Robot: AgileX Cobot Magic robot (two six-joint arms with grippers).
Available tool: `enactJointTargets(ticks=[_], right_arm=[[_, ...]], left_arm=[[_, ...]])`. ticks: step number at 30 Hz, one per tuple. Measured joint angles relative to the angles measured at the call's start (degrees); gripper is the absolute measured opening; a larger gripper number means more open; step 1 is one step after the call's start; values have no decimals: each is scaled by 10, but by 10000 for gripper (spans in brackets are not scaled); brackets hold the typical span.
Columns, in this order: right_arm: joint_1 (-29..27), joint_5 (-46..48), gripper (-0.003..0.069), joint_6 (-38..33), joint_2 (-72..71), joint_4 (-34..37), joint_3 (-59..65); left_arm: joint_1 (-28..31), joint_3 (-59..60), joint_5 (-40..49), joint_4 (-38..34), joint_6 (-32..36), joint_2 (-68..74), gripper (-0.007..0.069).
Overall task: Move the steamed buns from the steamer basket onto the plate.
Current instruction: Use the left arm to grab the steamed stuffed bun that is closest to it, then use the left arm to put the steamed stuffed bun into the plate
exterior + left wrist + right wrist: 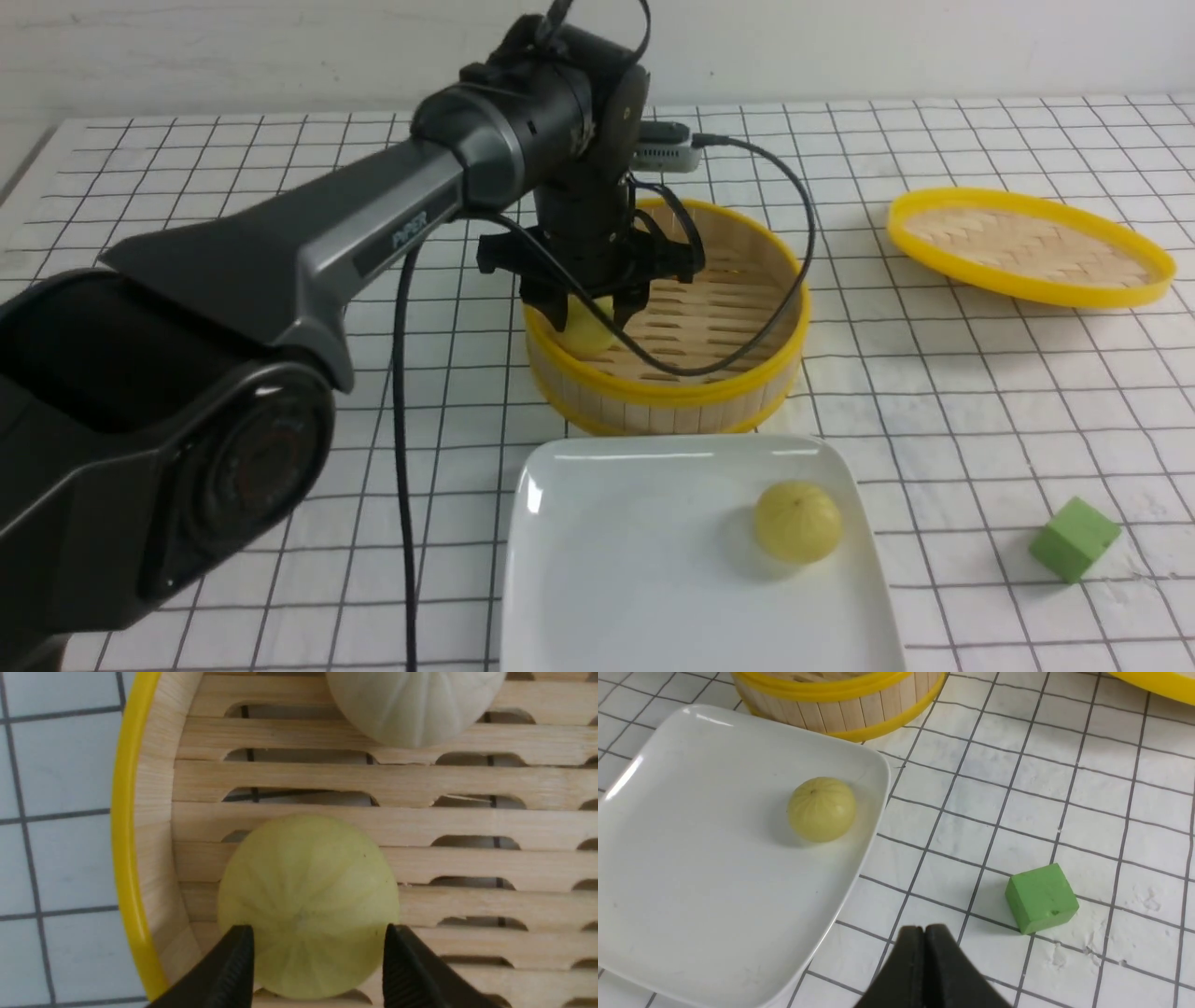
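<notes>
Left gripper (317, 935): jaws wide open, holding nothing, set either side of 1 yellow bun (308, 891) at the left wall of the steamer basket (140, 858). 1 white bun (411, 704) also lies inside. 1 plated bun (797, 521) rests on the plate (635, 597). Buns judged light, soft and smooth: grip gently across the widest girth.

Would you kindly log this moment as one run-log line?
left gripper: open, flanking yellow bun in steamer basket | right gripper: shut, empty | plate: carries plated bun
</notes>
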Motion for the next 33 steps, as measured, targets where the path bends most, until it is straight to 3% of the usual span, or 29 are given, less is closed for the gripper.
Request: enactJointTargets(ticks=[3,5,6,7,10,17,21,25,29,33], right_arm=[[0,0,5,0,0,0,0],[0,0,6,1,0,0,0],[0,0,6,1,0,0,0],[0,0,8,1,0,0,0],[0,0,10,2,0,0,0],[0,1,15,2,0,-1,0],[0,2,16,2,0,-1,0],[0,2,19,2,0,-1,0],[0,2,27,2,0,-5,0],[0,2,33,2,0,-7,0]], left_arm=[[0,0,-13,4,-9,9,314],[0,0,-16,2,-10,8,191],[0,0,-17,0,-10,7,167],[0,0,-17,-19,-10,-1,71],[0,-5,-5,-44,-5,-24,24],[0,-21,69,-50,28,-186,21],[-5,46,75,-56,44,-260,21],[-36,194,74,-57,25,-288,30],[-76,325,-1,-57,-28,-253,63],[-87,367,-55,-56,-62,-212,134]])
